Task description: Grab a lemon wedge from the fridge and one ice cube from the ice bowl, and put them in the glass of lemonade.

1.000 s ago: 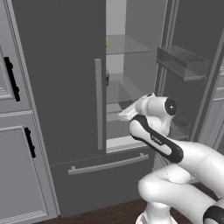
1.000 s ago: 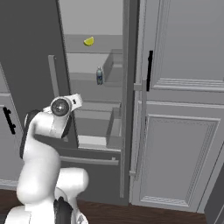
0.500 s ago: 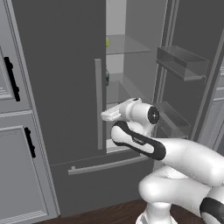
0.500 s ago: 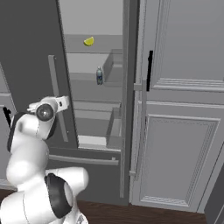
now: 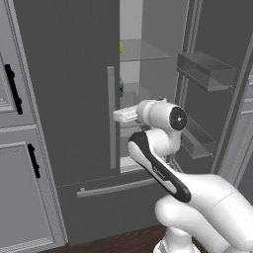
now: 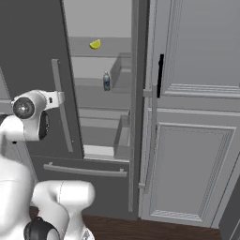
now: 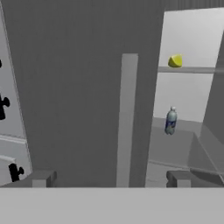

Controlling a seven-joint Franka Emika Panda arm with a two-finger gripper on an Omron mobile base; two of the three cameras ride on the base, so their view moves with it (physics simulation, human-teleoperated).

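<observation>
Swung leftward since the earlier frames, the arm's upper part was seen nearer the closed left door, with the wrist turned toward that door's bar handle (image 5: 112, 117); the fridge itself and its contents were unchanged.

Largest in view, the fridge (image 5: 64, 89) was shown with its left door closed and its right door (image 5: 217, 64) swung open, clear door bins being carried on the inside of that door. Panelled grey cabinets (image 6: 197, 117) with black handles were seen just beside the fridge on both sides. Below the doors, the bottom drawer (image 6: 84, 171) was closed.

The gripper (image 7: 111, 177) was held at the height of the left door's handle, its 2 finger tips (image 7: 41, 178) spread as wide as they go, 1 on either side of the bar in the hand view, with nothing held between them. The tips were not touching the handle.

A small dark bottle (image 6: 106, 81) was stood upright on a middle glass shelf. The lemon wedge (image 6: 95, 44) was lying on the shelf above, well apart from the gripper, and was also seen at (image 7: 175, 61) in the hand view.
</observation>
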